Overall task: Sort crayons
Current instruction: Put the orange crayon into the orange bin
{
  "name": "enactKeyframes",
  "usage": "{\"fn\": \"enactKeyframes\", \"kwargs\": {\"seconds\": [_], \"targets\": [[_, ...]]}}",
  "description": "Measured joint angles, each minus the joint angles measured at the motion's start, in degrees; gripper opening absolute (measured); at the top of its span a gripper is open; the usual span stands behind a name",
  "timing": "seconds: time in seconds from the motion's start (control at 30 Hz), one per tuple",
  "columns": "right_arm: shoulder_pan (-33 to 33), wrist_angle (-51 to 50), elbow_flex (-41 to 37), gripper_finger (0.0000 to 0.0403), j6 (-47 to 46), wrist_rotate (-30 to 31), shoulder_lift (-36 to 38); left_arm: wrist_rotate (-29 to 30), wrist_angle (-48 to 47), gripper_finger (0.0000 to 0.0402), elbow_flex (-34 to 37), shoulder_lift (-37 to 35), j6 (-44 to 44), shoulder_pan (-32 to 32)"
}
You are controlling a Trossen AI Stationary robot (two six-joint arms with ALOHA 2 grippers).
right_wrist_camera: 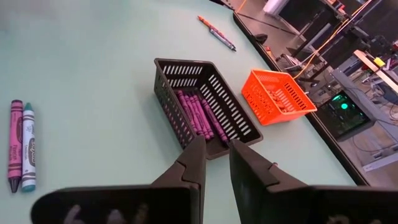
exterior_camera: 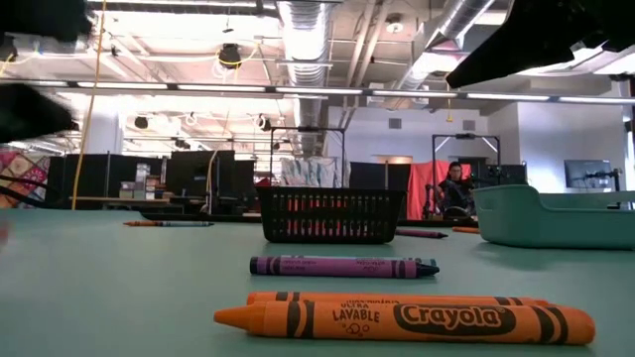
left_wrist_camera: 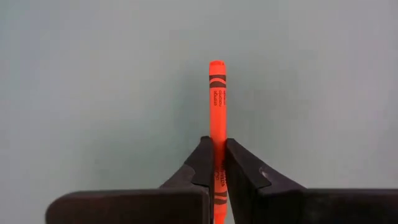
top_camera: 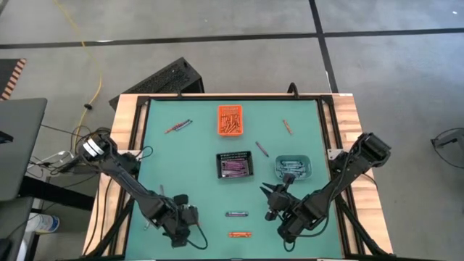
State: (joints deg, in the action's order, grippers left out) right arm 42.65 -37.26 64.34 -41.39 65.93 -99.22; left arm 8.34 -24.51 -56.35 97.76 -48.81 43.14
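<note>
item: orange paper-wrapped wax crayon (left_wrist_camera: 216, 106), a thin stick with black band markings and small print on the wrapper. held: the left gripper (left_wrist_camera: 215, 163) is clamped tight on it partway along its length, with one end standing out past the fingertips over the bare teal-green surface (top_camera: 181, 159).

handling, as a judgement: very light, stiff, brittle enough to snap if bent or squeezed hard; the paper wrap gives a fair hold, and the round body would roll if set down loose. best taken across the wrapped middle, as in the present grip, so it neither tips nor swivels.

landmark: the black rectangular mesh bin (top_camera: 235, 165), mid-surface, holds purple crayons (right_wrist_camera: 198, 113).
- the left gripper (top_camera: 179, 220) sits nearer the front edge than the black mesh bin and to its left.
- the orange plastic lattice bin (top_camera: 230, 119) stands beyond the black mesh bin and holds orange crayons.
- the teal plastic bin (top_camera: 293, 167) stands just right of the black mesh bin; its contents look like teal crayons, though they are too small to be sure.
- loose in front of the black mesh bin: a purple and teal crayon pair (top_camera: 236, 214), and nearer the edge an orange crayon pair (top_camera: 240, 234).
- other loose crayons lie beyond it, left and right.

right gripper (top_camera: 274, 194): in front of the teal plastic bin, fingers set narrowly apart, holding nothing.
</note>
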Motion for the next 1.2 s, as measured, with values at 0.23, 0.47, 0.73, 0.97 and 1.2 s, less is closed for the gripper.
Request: {"fn": "enactKeyframes", "kwargs": {"seconds": [0.23, 0.47, 0.73, 0.97, 1.2], "targets": [[0.0, 0.3, 0.0, 0.0072, 0.0, 0.0, 0.0, 4.2, 1.0, 0.0008, -4.0, -7.0, 16.0, -5.5], [0.0, 0.4, 0.0, 0.0072, 1.0, 0.0, 0.0, 16.5, 2.4, 0.0008, -4.2, -15.0, 29.3, -19.5], [0.0, 0.5, 0.0, 0.0072, 6.2, 0.0, 0.0, 10.4, 10.8, 0.0007, -4.2, -14.4, 23.9, -45.8], [0.0, 0.0, 0.0, 0.0072, 11.2, 0.0, 0.0, 1.1, 17.0, 0.0007, -4.2, -6.7, 12.6, -62.8], [-1.2, -0.3, 0.0, 0.0072, 17.8, 0.4, 0.0, -7.9, 28.2, 0.001, -4.2, 2.2, 5.1, -68.4]]}}
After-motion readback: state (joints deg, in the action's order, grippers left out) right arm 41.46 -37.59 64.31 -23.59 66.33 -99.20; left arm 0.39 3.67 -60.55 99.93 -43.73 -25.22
